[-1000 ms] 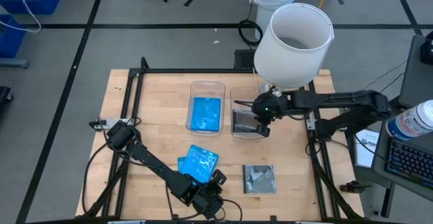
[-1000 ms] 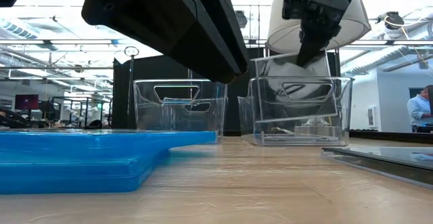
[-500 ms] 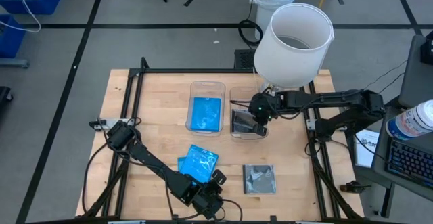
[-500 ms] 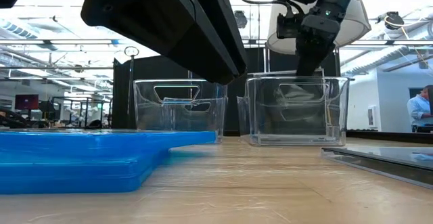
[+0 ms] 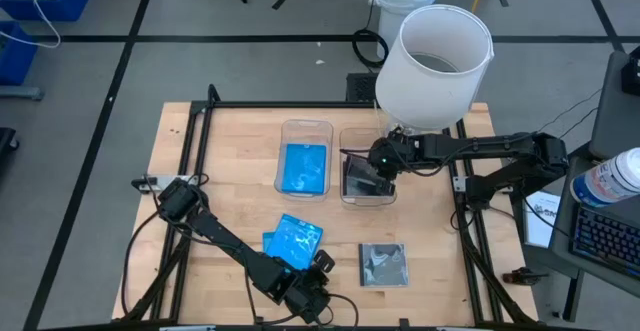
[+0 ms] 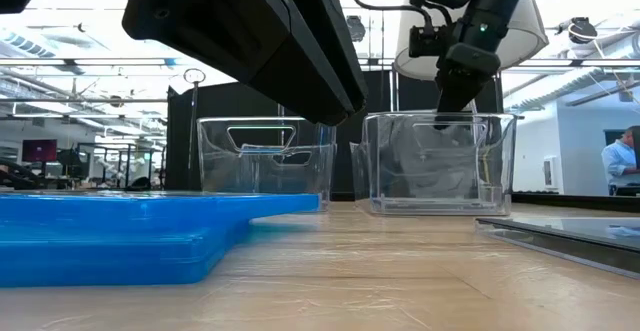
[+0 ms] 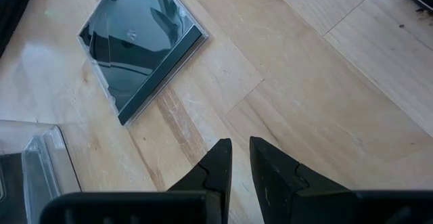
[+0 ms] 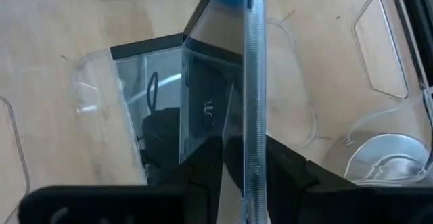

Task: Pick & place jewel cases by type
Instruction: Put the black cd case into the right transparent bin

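Note:
My right gripper [image 5: 380, 167] is over the right clear bin [image 5: 349, 198], opening around a clear and dark grey square jewel case [image 8: 254, 82] that reaches down into the bin. Another grey case [image 8: 155, 116] lies on that bin's floor. The left clear bin [image 5: 289, 128] holds a blue case [image 5: 305, 166] lying flat. On the table, a small stack of blue cases [image 5: 293, 241] and one grey square case [image 5: 383, 264] lie flat. My left gripper [image 7: 240, 158] hovers, slightly open, by the table's near edge, close to the loose grey case [image 7: 139, 45]. My right gripper is letting go of the grey jewel case between its two fingers at the case's upper edge [image 8: 252, 149], coming from above and pointing down. The case stands on edge, tilted, below the fingers inside the right bin [image 6: 440, 166]. Whether its lower edge touches the case underneath, I cannot tell.
A large white bucket [image 5: 435, 66] stands at the table's far right corner, just behind the right bin. A black frame [image 5: 195, 141] runs along the table's edges. Bare wood lies between the bins and the loose cases. A person [image 6: 622, 161] stands far off in the room.
My right gripper has moved down and slightly toward the table's far side, and is now opening around the grey case. The case, at first tilted with its upper part above the right bin's rim, now sits lower inside the bin.

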Robot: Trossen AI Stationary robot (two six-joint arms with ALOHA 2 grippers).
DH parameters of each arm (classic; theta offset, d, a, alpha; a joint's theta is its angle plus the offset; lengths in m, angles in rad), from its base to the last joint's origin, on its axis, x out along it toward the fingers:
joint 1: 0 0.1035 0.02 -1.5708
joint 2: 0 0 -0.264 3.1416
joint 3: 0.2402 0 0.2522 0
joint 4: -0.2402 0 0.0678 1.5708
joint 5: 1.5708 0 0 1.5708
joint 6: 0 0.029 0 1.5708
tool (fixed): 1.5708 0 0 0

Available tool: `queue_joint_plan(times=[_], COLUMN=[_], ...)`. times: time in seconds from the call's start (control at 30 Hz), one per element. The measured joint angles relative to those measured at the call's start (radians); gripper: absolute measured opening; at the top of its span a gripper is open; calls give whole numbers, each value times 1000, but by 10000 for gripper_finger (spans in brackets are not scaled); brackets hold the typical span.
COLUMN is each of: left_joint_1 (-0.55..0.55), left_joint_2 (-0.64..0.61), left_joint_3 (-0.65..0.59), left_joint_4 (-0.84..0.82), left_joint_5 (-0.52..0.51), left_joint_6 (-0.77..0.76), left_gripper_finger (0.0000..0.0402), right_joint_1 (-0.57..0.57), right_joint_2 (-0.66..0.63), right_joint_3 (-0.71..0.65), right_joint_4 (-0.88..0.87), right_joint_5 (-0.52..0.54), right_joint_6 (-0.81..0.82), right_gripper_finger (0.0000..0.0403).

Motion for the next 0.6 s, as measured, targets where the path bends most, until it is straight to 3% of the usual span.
queue_joint_plan(times=[0.23,0.6], left_joint_1=[4,28], left_joint_2=[0,-1], left_joint_3=[0,0], left_joint_4=[0,13], left_joint_5=[5,52], left_joint_6=[-1,-6], left_gripper_finger=[62,62], right_joint_1=[0,0], right_joint_2=[0,0], right_joint_3=[0,0], right_joint_4=[40,105], right_joint_5=[3,101], right_joint_6=[-70,-179], right_gripper_finger=[105,148])
